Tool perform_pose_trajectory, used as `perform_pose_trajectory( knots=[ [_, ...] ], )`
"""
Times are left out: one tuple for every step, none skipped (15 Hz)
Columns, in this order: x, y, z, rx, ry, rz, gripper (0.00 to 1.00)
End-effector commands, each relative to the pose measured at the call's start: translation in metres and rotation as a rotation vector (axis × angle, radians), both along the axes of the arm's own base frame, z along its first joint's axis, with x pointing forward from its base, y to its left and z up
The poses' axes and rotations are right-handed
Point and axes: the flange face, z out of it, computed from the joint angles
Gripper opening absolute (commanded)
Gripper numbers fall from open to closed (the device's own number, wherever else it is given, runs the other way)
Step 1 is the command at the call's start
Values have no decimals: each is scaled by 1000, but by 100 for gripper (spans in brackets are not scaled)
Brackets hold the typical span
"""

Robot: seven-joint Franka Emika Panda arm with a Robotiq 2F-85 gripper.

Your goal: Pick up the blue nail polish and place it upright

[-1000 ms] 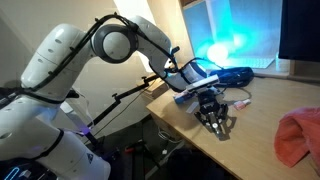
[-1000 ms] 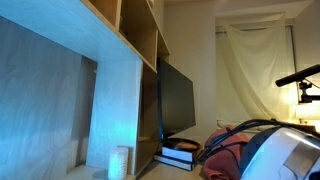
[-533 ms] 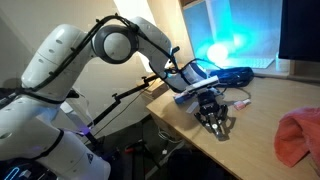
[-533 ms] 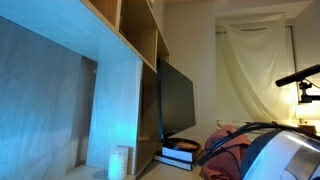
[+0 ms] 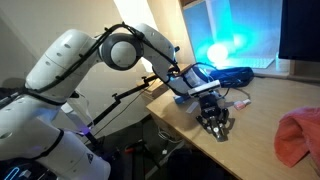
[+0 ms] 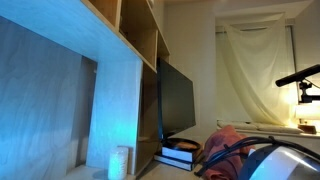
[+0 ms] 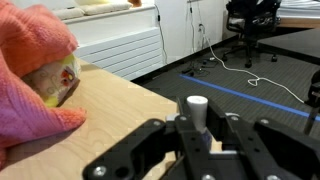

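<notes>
Pincer (image 7: pixel 200 138) clamped on upright polish (image 7: pixel 196 106): pale cap on top, dark body mostly hidden, over tabletop (image 7: pixel 120 100).

nail polish (image 7: pixel 196 108): 2 | pink cloth (image 5: pixel 298 137): 1 | monitor (image 6: pixel 176 100): 1
</notes>
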Motion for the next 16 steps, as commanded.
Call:
perform_pose_trajectory(
  knots=[
    [9,3,0,-14,2,-17,47],
    [9,3,1,-26,7,-13,47],
    [9,3,0,-26,7,-15,53],
    [9,3,-1,-27,10,-16,61],
    [9,2,-1,-35,12,-16,68],
    [9,2,-2,-38,16,-18,77],
    [9,2,-2,-43,19,-19,84],
    [9,2,-3,-48,23,-20,92],
    [8,2,-3,-55,26,-19,99],
    [8,3,-2,-51,26,-22,100],
    [9,3,2,-45,28,-21,100],
    [9,3,6,-24,24,-23,100],
    [9,3,14,18,27,-20,100],
    [8,3,19,45,33,-17,100],
    [9,2,27,72,26,-15,100],
    [9,2,33,113,26,-17,100]
  ],
)
